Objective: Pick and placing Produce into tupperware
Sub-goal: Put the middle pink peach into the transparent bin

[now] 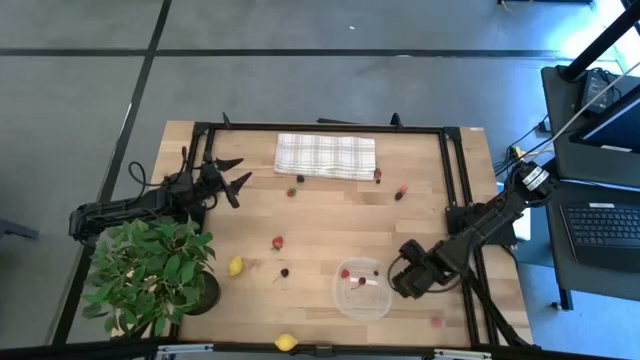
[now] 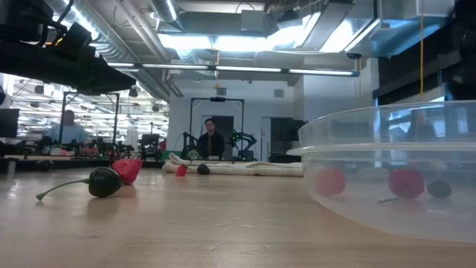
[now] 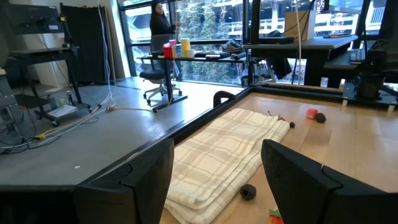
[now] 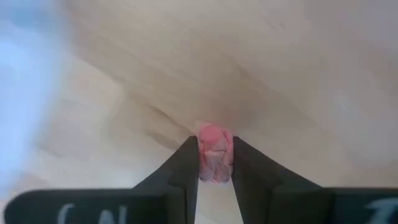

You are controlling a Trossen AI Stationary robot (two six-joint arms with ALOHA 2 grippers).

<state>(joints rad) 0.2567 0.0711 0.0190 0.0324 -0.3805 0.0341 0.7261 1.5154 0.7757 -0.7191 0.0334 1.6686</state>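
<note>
The tupperware point(image 1: 362, 290) is a clear rounded container on the table's near right part, with a few red pieces in it point(image 2: 405, 181). My right gripper point(image 1: 396, 282) is just right of its rim, shut on a pink-red berry point(image 4: 214, 158). More produce lies loose on the wood: a red berry point(image 1: 277, 242), a dark one point(image 1: 285, 272), two lemons point(image 1: 236, 265) point(image 1: 286, 342), and several berries near the cloth. My left gripper point(image 1: 228, 180) hovers open at the far left, aimed toward the cloth point(image 3: 217, 155). My right gripper pinches the pink-red berry point(image 4: 214, 163) between its two fingertips point(image 4: 186, 171), one on either side. The fingers point down at the wood from above. Only the free ends hold it; whether the berry is off the table I cannot tell.
A folded checked cloth point(image 1: 325, 156) lies at the far edge with a dark berry point(image 3: 248, 191) beside it. A leafy potted plant point(image 1: 150, 270) fills the near left corner. A black frame point(image 1: 455, 180) borders the table. One berry point(image 1: 437, 321) lies right of the container.
</note>
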